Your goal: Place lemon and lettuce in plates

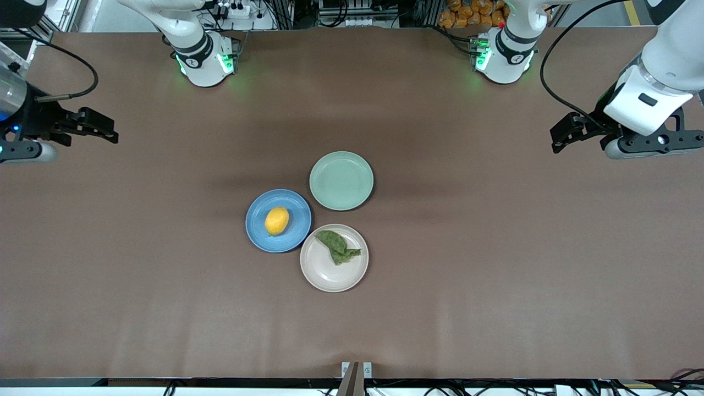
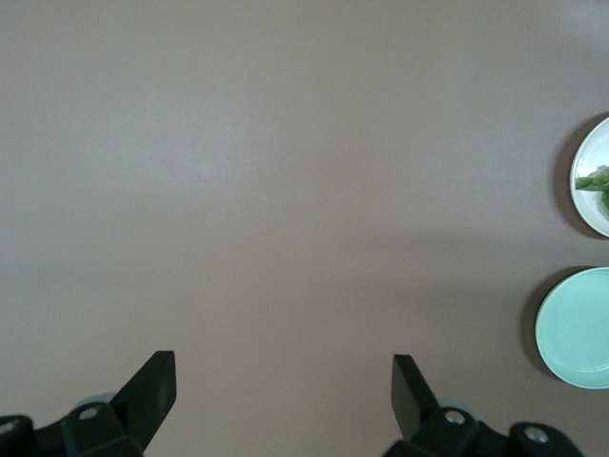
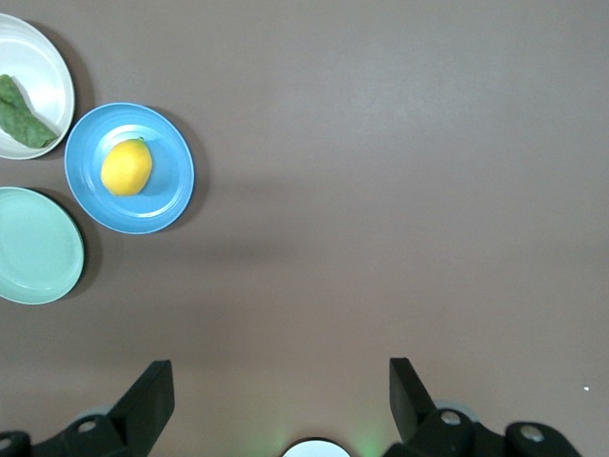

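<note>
The yellow lemon (image 1: 276,220) lies in the blue plate (image 1: 258,231) at the table's middle; both also show in the right wrist view, lemon (image 3: 127,167) on plate (image 3: 166,195). The dark green lettuce (image 1: 337,246) lies in the beige-pink plate (image 1: 335,275), nearer the front camera; it also shows in the right wrist view (image 3: 21,116) and at the edge of the left wrist view (image 2: 596,181). My left gripper (image 1: 561,137) is open and empty, held up over the left arm's end of the table. My right gripper (image 1: 107,129) is open and empty over the right arm's end.
An empty pale green plate (image 1: 341,180) sits beside the other two, farther from the front camera; it also shows in the left wrist view (image 2: 576,328) and the right wrist view (image 3: 33,246). Brown table surface lies all around the plates.
</note>
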You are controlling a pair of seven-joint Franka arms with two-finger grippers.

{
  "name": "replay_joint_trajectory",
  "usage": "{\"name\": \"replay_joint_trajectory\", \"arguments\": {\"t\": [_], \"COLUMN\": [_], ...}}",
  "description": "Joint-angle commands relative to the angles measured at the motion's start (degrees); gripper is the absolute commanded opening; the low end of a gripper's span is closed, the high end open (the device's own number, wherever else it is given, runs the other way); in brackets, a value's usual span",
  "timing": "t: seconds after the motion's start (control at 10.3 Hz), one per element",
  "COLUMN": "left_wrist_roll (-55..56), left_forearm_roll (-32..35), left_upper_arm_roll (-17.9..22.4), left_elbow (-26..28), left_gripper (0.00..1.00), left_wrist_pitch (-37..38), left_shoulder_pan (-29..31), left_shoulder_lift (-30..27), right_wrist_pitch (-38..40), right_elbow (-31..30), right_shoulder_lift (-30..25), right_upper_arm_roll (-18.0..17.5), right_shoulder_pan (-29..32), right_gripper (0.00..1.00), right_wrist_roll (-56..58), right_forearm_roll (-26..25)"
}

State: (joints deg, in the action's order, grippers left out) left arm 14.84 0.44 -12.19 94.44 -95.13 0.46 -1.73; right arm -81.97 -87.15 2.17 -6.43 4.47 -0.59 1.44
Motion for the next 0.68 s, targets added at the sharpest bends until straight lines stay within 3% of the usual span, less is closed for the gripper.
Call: {"name": "replay_joint_trajectory", "arguments": {"t": [0.0, 0.39, 0.58], "left_wrist_roll": [0.5, 0.6, -6.4], "left_forearm_roll": [3.8, 4.0, 4.0], "left_upper_arm_roll": [-0.2, -0.6, -1.1], "left_elbow": [-0.2, -0.7, -0.8], "left_gripper": [1.00, 1.00, 1.00], "left_wrist_pitch": [-0.2, -0.1, 0.3], "left_shoulder_pan": [-0.5, -0.8, -0.3], "left_shoulder_lift": [-0.4, -0.4, -0.5], "right_wrist_pitch": [-0.7, -0.8, -0.7], "right_elbow": [-1.3, -1.3, -1.3], "right_shoulder_lift": [-1.0, -0.9, -0.9], "right_upper_arm_roll": [0.8, 0.8, 0.8], "right_shoulder_pan": [-1.1, -1.0, -1.0], "right_gripper": [1.00, 1.00, 1.00], "right_wrist_roll": [-0.5, -0.5, -0.4], "right_forearm_roll": [0.5, 0.6, 0.6]}}
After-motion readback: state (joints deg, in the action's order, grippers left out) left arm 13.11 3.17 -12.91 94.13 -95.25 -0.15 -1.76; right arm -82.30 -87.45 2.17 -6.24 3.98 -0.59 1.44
